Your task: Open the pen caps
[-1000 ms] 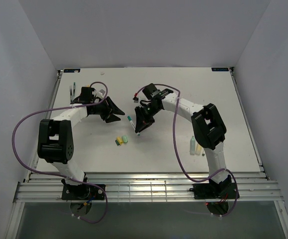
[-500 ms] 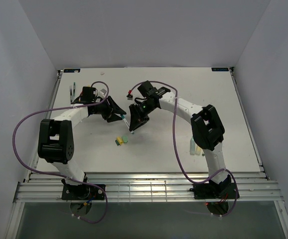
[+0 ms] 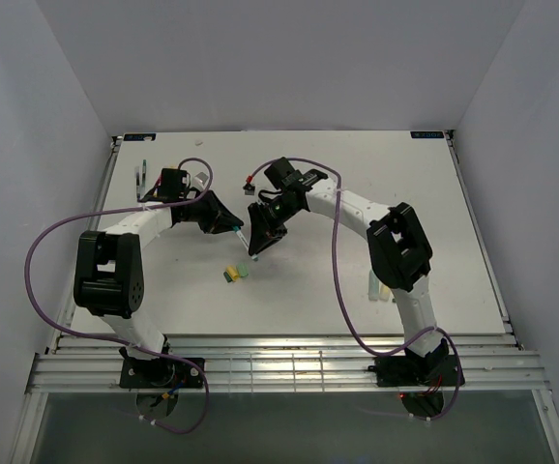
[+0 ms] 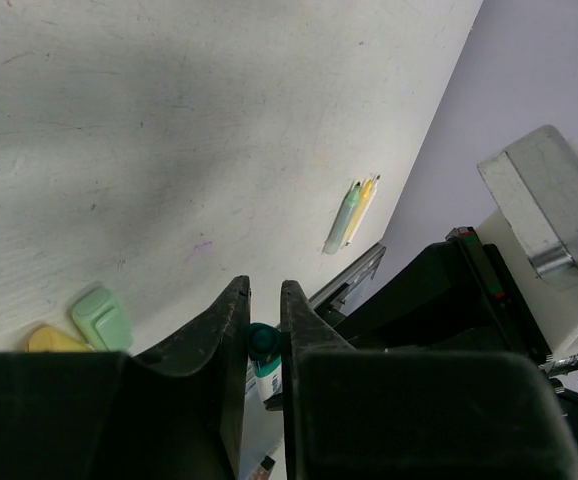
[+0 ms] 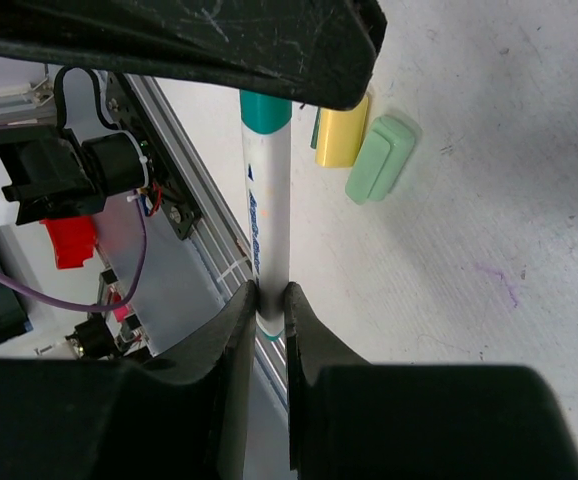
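The right gripper (image 5: pixel 269 300) was clenched on a slim white plastic pen (image 5: pixel 266 205). Its two black fingers (image 5: pixel 234 330) pressed the barrel from both sides, and the pen was lifted above the white table (image 3: pixel 357 174), in the middle between the two arms.

The left gripper (image 4: pixel 261 300) met the pen from the other side. The small teal cap (image 4: pixel 262 342) at the end of the pen sat between its fingers (image 4: pixel 224 330), which were almost closed. It seemed to pinch this cap, although the contact itself was in shadow in the left wrist view. In the right wrist view the same end of the pen went under the left gripper's dark finger, so only a short teal part was visible there.

Below the pen, a stubby yellow plastic cap (image 5: pixel 341 132) and a stubby light-green plastic cap (image 5: pixel 382 158) lay on the table side by side, touching each other. They were loose, with no pen in them.

A thick pale-green marker barrel (image 4: pixel 343 218) and a yellow marker barrel (image 4: pixel 363 198) lay close together near the right arm, well apart from the grippers. Some thin dark pens (image 3: pixel 142 176) lay at the far left edge of the table, behind the left arm
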You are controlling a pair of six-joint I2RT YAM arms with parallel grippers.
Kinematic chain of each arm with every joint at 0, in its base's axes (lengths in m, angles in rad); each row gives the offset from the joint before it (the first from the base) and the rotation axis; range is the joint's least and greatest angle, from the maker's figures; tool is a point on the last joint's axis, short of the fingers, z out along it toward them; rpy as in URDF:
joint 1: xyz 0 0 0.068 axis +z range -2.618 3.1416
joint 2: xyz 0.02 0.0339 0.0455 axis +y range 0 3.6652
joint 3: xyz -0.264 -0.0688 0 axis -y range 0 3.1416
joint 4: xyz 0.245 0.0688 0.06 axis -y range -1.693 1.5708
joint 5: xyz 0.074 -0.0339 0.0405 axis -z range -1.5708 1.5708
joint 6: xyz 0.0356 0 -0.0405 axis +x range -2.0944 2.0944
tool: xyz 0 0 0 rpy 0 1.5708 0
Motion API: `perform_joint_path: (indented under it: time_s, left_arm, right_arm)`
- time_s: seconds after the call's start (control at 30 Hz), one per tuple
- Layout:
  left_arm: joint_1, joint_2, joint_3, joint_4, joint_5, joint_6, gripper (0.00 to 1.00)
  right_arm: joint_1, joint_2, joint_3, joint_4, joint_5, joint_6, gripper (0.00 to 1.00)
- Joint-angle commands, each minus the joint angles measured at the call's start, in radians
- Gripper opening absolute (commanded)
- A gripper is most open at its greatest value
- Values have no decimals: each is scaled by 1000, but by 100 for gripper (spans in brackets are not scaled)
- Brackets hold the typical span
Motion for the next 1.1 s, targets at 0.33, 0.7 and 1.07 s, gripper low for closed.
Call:
perform_joint_path:
  time_s: [0.33, 0.7, 1.07]
  left_arm:
    - [-6, -55, -24, 22, 27, 7, 33]
    - [-8, -59, -26, 23, 30, 10, 3]
    - [-15, -66, -29, 26, 33, 4, 0]
  right_arm:
    - [3, 30, 75, 9, -4, 31, 8]
    - [4, 17, 55, 11, -10, 14, 23]
    - [4, 126, 191, 5, -40, 50, 48]
